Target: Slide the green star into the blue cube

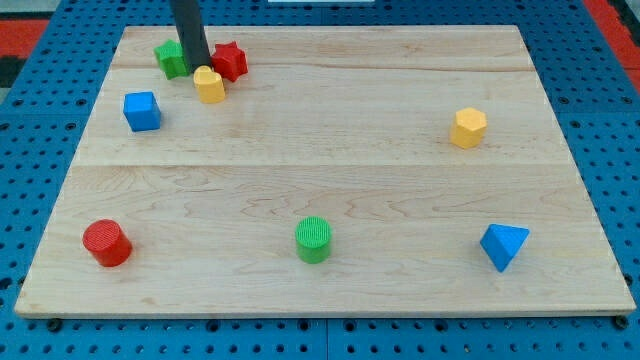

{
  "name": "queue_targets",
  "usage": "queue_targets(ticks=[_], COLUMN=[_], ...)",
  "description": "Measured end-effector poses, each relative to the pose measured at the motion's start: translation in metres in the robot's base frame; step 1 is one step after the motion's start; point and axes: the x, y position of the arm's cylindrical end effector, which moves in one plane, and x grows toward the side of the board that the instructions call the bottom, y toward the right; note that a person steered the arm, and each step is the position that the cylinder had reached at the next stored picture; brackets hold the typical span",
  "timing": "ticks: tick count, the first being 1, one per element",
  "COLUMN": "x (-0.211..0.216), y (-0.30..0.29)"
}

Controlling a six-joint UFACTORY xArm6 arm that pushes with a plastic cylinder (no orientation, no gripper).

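The green star (169, 58) lies near the board's top left corner, partly hidden behind the rod. The blue cube (141, 111) sits below it and a little to the left, apart from it. My tip (196, 66) comes down from the view's top and rests just right of the green star, between it and the red star (231, 61), directly above the yellow block (210, 85). Whether the tip touches the green star cannot be told.
A yellow hexagonal block (468, 128) sits at the right. A red cylinder (107, 243) is at the bottom left, a green cylinder (314, 239) at the bottom middle, and a blue triangular block (503, 245) at the bottom right. The wooden board (330, 170) lies on a blue pegboard.
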Motion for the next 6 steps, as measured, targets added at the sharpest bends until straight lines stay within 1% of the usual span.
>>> queue_targets(ticks=[1, 2, 3, 4, 5, 6], x=[0.031, 0.014, -0.029, -0.050, -0.078, -0.076], y=[0.003, 0.003, 0.003, 0.003, -0.016, -0.044])
